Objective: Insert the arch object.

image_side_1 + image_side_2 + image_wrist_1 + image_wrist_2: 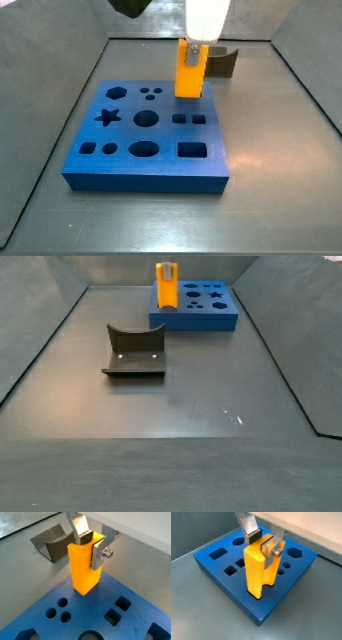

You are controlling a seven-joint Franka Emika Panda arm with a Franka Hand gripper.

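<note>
Where gripper (264,541) clamps arch object (259,571) (base hidden).

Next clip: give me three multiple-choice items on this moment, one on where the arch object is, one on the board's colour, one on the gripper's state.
1. Where is the arch object?
A. Flat on the grey floor
B. Upright at an edge of the blue board
C. Resting on the fixture

2. What colour is the board with the cut-outs?
A. Blue
B. Red
C. Green

3. How is the gripper?
A. Open, well away from the board
B. Shut on the arch object's top
C. Shut on nothing

Answers:
1. B: both side views show it standing upright at the board's edge.
2. A: the board is blue in every view.
3. B: both wrist views show the silver fingers pressed on the orange block's upper end.
</note>
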